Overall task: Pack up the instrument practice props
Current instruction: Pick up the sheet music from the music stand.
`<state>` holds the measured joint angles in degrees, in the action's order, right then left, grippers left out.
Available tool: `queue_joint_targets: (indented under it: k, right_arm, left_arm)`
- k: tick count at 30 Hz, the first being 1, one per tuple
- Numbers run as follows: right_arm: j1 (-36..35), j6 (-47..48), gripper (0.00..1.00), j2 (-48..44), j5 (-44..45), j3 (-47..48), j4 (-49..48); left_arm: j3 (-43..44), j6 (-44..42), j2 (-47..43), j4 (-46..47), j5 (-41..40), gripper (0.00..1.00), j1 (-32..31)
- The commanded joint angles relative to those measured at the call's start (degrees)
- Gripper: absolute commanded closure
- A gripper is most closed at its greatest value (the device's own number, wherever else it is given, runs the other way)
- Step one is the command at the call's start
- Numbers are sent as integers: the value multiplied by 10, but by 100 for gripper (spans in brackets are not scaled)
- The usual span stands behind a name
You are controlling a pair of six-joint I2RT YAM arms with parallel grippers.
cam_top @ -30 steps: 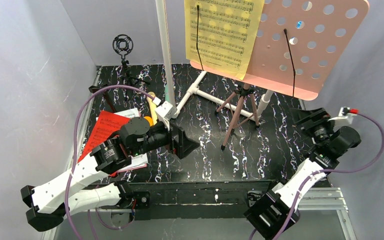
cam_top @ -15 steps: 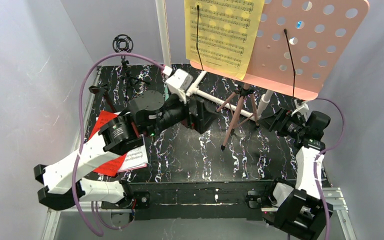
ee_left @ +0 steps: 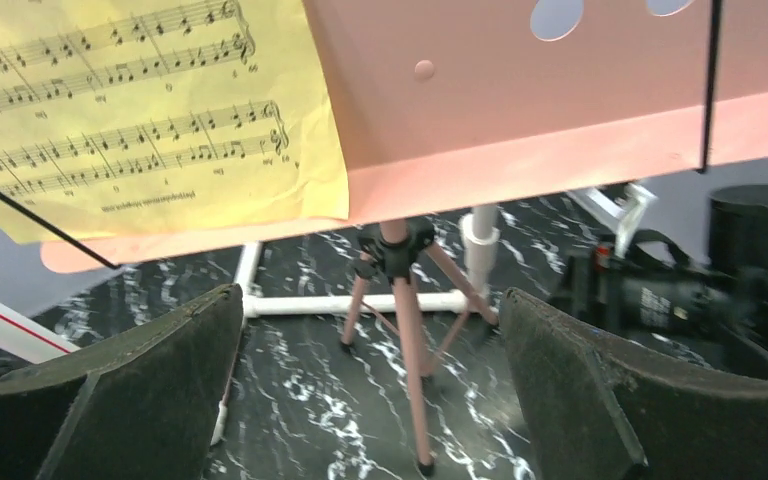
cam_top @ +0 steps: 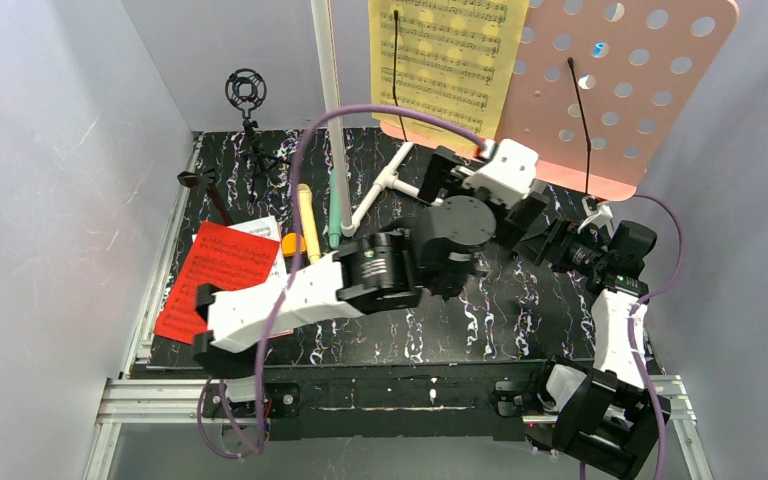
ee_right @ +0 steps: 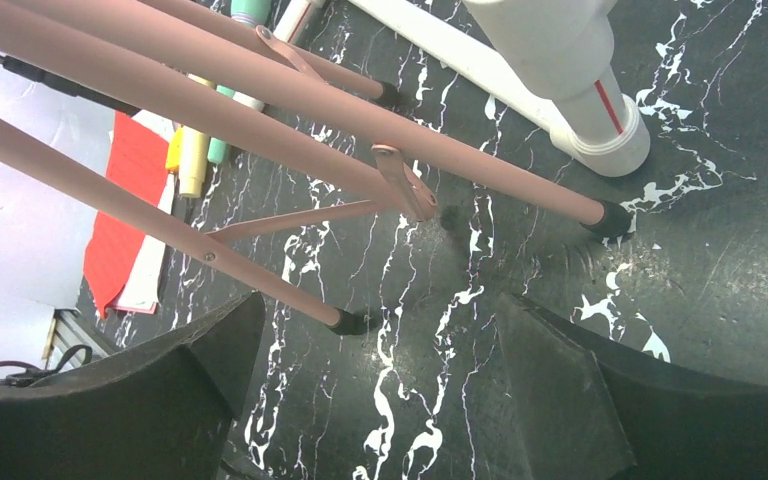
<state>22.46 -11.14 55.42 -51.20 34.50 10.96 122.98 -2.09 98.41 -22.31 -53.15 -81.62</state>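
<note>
So the red folder (cam_top: pixel 215 275), yellow mic (cam_top: pixel 306 222) and mint mic (cam_top: pixel 333 210) lie flat at 9 o'clock on our bench (cam_top: pixel 460 320). Our left tool (ee_left: pixel 370 350) is spread wide facing the pink stand (cam_top: pixel 620 90) at 1 o'clock, probably lining up a grab. Our right tool (ee_right: pixel 380 380) is spread too, down by the tripod legs (ee_right: pixel 260 90).

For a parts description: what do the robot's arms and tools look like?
The left arm and right arm have white shells, black round joints and purple cables. The left tool and right tool each have two broad, dark, curved fingers.
</note>
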Motion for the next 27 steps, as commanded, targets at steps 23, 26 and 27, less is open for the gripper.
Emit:
queue_joint_targets:
  k: [23,26,27]
  right_arm:
    - [-2,39,4,-10,-31,-19,-30]
    - [-2,40,3,-10,-31,-19,-30]
    - [-2,40,3,-9,-31,-20,-30]
  left_arm:
    - [174,-218,163,242,-116,22,71]
    - [168,-208,161,232,-117,22,77]
    - [167,-204,161,228,-119,22,80]
